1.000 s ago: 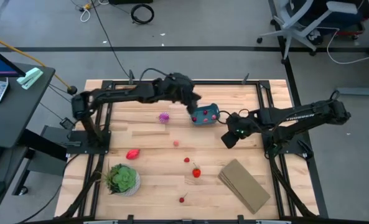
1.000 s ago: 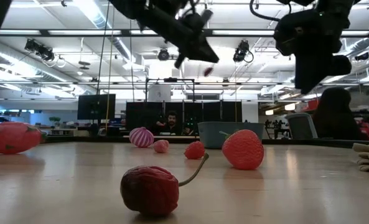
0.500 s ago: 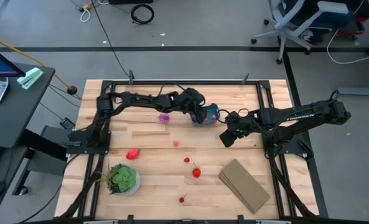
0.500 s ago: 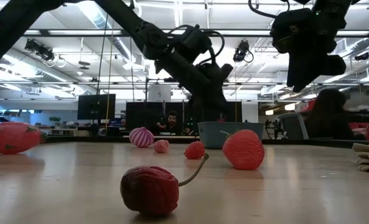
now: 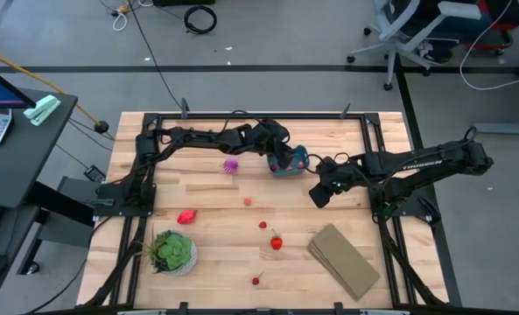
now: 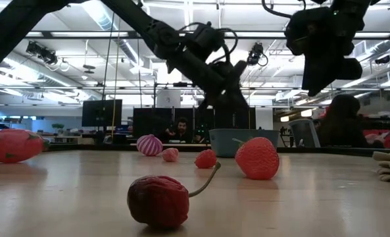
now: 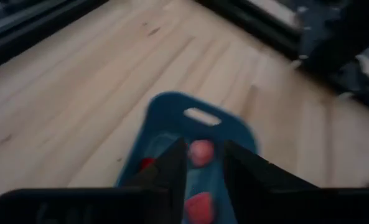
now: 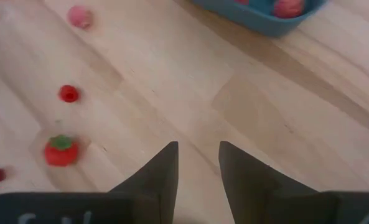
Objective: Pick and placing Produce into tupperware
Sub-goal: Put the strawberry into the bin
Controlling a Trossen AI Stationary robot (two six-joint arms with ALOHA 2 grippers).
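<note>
Left gripper (image 5: 282, 160) now low over the small teal-blue plastic tub (image 5: 291, 163), fingers parted with nothing gripped.

A second ago it was higher above the tub; it has since dropped, and a pink piece (image 7: 201, 151), apparently just released, shows between its fingers (image 7: 169, 168) inside the tub. The right gripper (image 5: 322, 192) hovers unchanged beside the tub, fingers narrowly apart and empty. A spiky purple toy fruit (image 5: 231, 164) and red toy pieces (image 5: 276, 242) lie on the wooden table (image 5: 206, 210).

Overhead, table-level, 2 wrist cams

Wood table (image 5: 215, 254) w/ teal tub (image 5: 291, 163), scattered red produce (image 5: 276, 242), potted plant (image 5: 172, 253), tan block (image 5: 343, 260).
</note>
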